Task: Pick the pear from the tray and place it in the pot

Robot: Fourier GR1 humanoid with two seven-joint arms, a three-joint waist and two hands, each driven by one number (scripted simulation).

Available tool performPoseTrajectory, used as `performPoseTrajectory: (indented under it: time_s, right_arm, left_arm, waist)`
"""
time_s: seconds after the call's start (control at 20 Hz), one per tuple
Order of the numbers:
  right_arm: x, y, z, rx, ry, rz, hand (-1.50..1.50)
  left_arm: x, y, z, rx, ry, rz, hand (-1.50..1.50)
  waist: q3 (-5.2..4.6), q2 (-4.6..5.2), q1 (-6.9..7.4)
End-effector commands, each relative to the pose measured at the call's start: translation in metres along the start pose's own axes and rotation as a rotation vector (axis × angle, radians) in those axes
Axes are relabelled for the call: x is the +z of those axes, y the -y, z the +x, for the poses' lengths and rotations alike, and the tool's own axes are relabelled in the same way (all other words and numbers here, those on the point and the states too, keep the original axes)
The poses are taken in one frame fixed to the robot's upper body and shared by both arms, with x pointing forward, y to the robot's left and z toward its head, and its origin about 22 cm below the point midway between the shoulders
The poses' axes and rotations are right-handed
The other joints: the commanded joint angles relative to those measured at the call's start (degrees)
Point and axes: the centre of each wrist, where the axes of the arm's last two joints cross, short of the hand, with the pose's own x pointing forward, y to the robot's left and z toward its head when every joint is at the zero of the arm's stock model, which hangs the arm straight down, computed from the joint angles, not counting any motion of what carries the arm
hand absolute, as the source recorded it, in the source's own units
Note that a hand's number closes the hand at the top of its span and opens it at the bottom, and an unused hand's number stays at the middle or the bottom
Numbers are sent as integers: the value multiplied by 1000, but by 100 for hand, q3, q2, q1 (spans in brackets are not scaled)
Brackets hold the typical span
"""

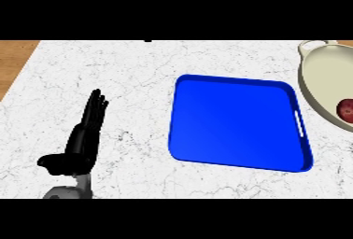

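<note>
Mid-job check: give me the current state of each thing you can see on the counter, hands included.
Blue tray: flat on the counter, nothing on it.
Pot: at the right edge, partly out of view, a reddish item inside.
Reddish item: lying in the pot, cut off by the edge; cannot tell what it is.
Left hand: open, fingers straight, resting left of the tray, holding nothing.
Right hand: not in view.

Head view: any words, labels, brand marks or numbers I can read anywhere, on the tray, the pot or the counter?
None. The blue tray, the cream pot, the reddish fruit inside it, the marble counter and the left hand carry no text, numbers or signs.
</note>
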Motion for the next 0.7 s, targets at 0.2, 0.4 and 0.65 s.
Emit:
performPoseTrajectory:
  time_s: [0.2,0.4,0.65]
  right_arm:
    - [19,-7,-18,-356,-104,-183,-150]
    - [36,-20,-51,-383,-91,-235,-150]
    - [19,-1,-58,-408,-37,-268,-150]
  left_arm:
    - [3,3,-4,-17,-10,32,0]
    - [-2,-2,-2,-8,-17,38,0]
    - [13,-29,-1,-6,-28,48,0]
  waist:
    - [-17,-68,-142]
    - [-25,-79,-194]
    - [-31,-148,-310]
